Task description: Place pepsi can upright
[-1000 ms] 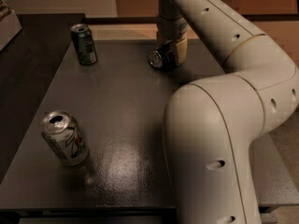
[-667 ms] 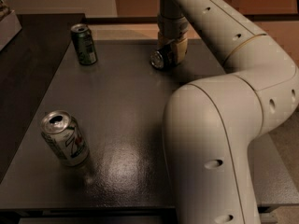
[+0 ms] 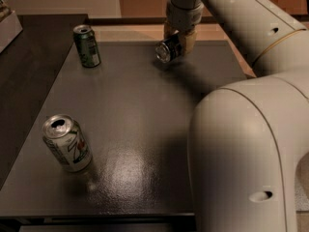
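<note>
The pepsi can (image 3: pixel 168 49) is dark navy with a silver top. It is held tilted on its side, silver top facing front-left, a little above the far part of the dark table (image 3: pixel 145 129). My gripper (image 3: pixel 177 43) comes down from the top of the camera view and is shut on the can, with tan fingers (image 3: pixel 189 41) on either side of it.
A green can (image 3: pixel 87 45) stands upright at the table's far left. A white-silver can with red and green print (image 3: pixel 66 142) stands near the front left. My large white arm (image 3: pixel 251 144) fills the right side. A darker surface (image 3: pixel 29 57) lies to the left.
The gripper has lifted the pepsi can slightly off the table and shifted it a little; the other cans have not moved.
</note>
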